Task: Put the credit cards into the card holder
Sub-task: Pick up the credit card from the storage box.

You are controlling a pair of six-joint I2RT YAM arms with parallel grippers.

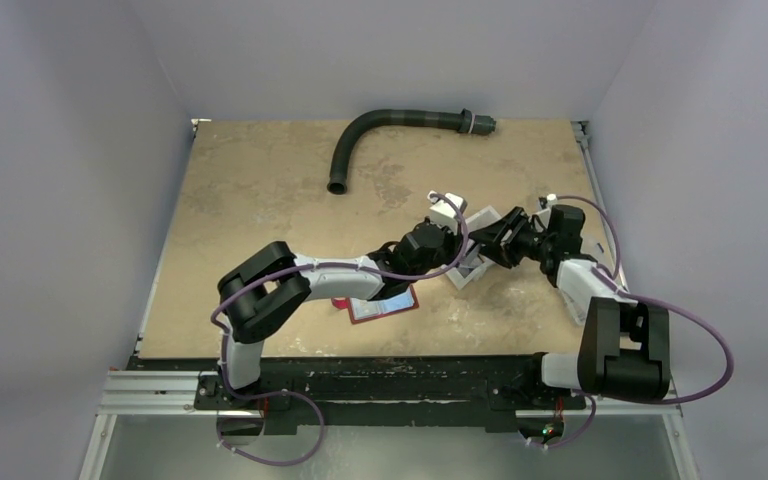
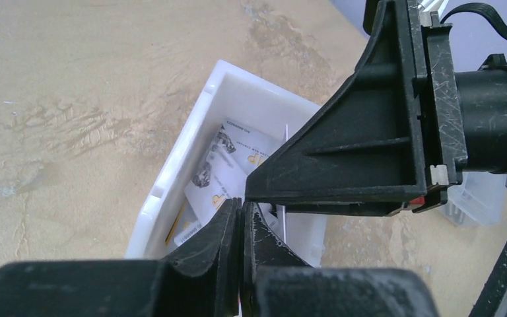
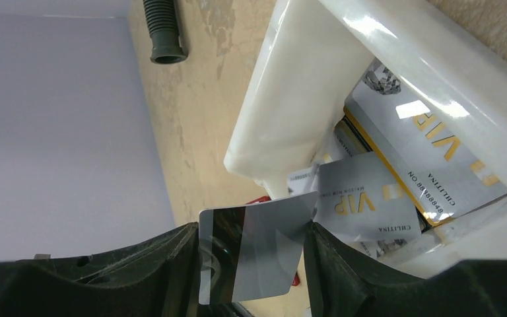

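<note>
The counter [image 1: 260, 200] is a matt tan board, mottled and stained. On its right side, the white bin [image 3: 284, 99] is smooth glossy plastic with bright highlights. The credit cards [image 3: 403, 139] are slick silver-grey plastic; one has a mirror-like dark stripe. The fingers [image 2: 204, 254] are matt black plastic, finely scratched. At the far edge, the hose [image 1: 360, 130] is dark, ribbed and dull.

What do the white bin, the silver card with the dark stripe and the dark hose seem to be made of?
White bin: probably moulded plastic, glossy; bright highlights run along its rounded rim.
Silver card: thin plastic, it seems, with a mirror-like sheen.
Dark hose: rubber or flexible plastic, matte; ribbed and curved.
</note>
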